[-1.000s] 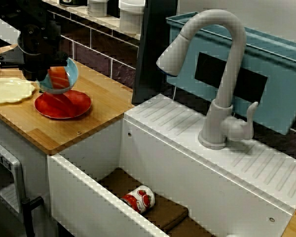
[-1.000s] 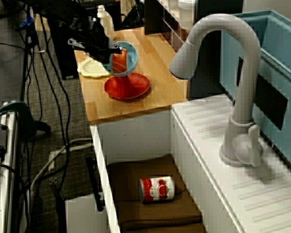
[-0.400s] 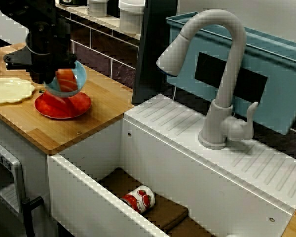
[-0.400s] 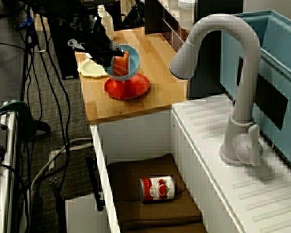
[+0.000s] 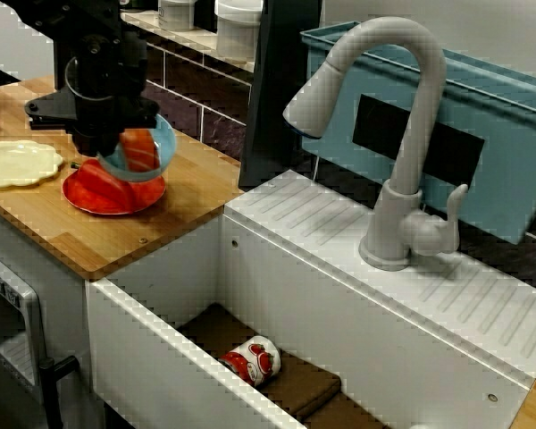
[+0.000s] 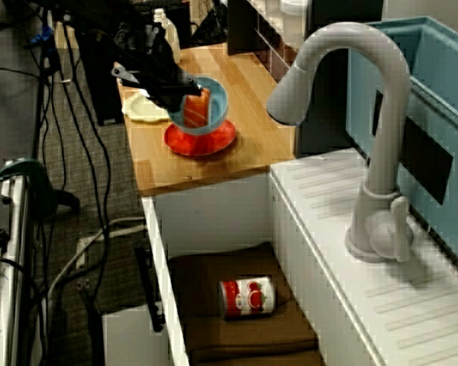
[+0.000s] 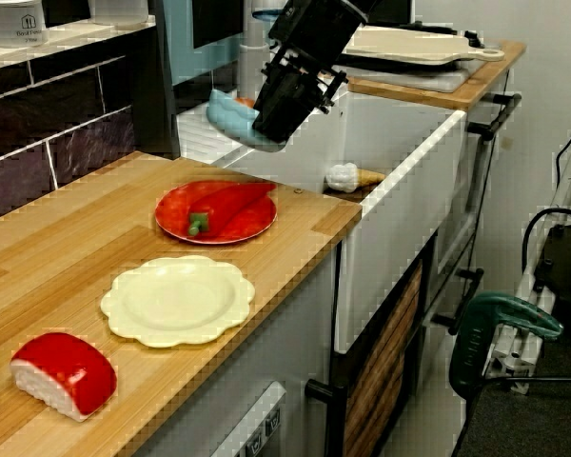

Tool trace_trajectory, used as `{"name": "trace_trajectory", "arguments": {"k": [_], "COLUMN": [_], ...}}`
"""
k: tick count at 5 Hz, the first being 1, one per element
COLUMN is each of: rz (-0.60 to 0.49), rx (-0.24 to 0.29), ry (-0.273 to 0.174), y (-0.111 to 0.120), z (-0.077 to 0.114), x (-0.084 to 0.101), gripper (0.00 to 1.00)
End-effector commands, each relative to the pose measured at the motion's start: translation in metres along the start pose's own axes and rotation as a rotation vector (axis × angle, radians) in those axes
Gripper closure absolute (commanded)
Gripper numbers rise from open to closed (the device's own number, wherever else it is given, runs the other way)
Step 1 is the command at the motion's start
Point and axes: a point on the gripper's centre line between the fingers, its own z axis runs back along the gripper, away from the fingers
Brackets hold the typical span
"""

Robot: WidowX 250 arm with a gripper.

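Front view: claw (image 5: 112,147) clamped on bowl (image 5: 166,145) rim, held above plate (image 5: 129,193), sink (image 5: 286,295) at 4 o'clock; bowl tilted, so orange piece (image 5: 139,150) may slide out.

Beneath the jaws you have a wooden counter (image 5: 174,210) on white cabinets (image 7: 295,352). Behind them runs a dark tiled wall (image 7: 67,114) topped by a white ledge (image 7: 67,33). Just past the counter's end from the jaws sits a deep white sink (image 5: 161,357), with a pale arched faucet (image 5: 411,143) and a teal bin (image 5: 509,152) behind it. Well below them lies grey carpet (image 6: 30,130).
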Motion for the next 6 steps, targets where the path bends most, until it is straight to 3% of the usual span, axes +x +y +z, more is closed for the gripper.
{"name": "trace_trajectory", "arguments": {"k": [1,2,4,5,6], "rz": [-0.039,-0.064,-0.13,-0.157,-0.173], "rx": [-0.073,-0.087,-0.152,-0.167,-0.132], "ry": [0.02,0.022,0.084,0.091,0.079], "y": [-0.008,-0.015,-0.019,-0.019,-0.02], "z": [0.02,0.021,0.022,0.023,0.02], "x": [-0.018,-0.03,-0.04,-0.046,-0.045], "gripper": [1.0,1.0,1.0,1.0,0.0]}}
